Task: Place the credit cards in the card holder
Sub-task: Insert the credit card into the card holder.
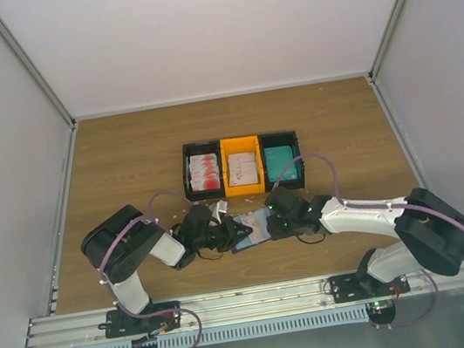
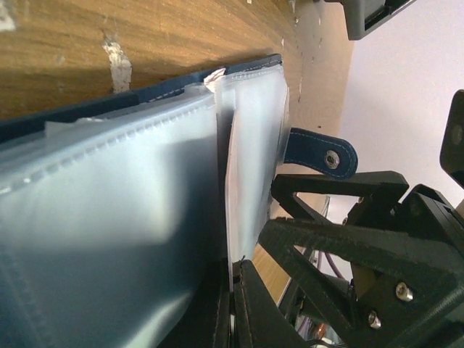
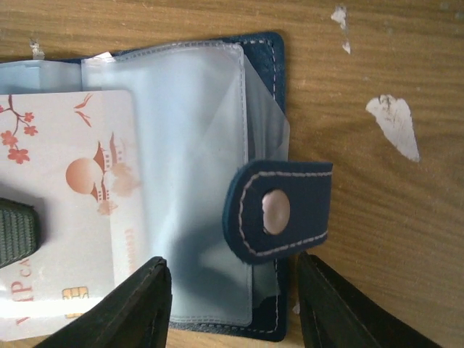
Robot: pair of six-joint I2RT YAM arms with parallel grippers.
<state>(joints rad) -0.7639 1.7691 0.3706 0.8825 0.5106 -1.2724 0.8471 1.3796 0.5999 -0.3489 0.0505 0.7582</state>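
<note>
**Reference landmark:** orange bin [image 1: 239, 145], middle of a row of three on the table [image 1: 123, 156].

**Card holder** [image 1: 249, 235]
- Position: on the table, on the near side of the orange bin, close to it, toward the arm bases.
- Condition: open, inner face up.
- Cover: dark navy with pale stitching along the edge.
- Interior: clear, slightly frosted plastic sleeves, stitched at the borders and stacked in leaves.
- Closing strap [image 3: 279, 206]: navy, rounded end, pale stitching, one round metal snap. Sticking up from the right end of the card holder.

**Credit cards** [image 1: 204, 172]
- White with red print: stacked in the left-hand black bin [image 1: 186, 170], touching the orange bin.
- White with pink print: stacked inside the orange bin.
- Teal: stacked in the right-hand black bin [image 1: 297, 148], touching the orange bin on the other side.
- One credit card [image 3: 69, 210] at the card holder: white, with red-orange blossom branch, sun and pagoda print and a gold chip near one edge. Against the sleeves; inside a sleeve or on top of it, not determinable.

**Left gripper** [image 2: 233, 279]
- Position: near side of the orange bin, at the left end of the card holder.
- Jaws clenched on the white credit card at the card holder.

**Right gripper** [image 3: 230, 290]
- Position: near side of the orange bin, at the right end of the card holder.
- Jaws released, spread wide, one finger on each side of the closing strap, nothing gripped.
</note>
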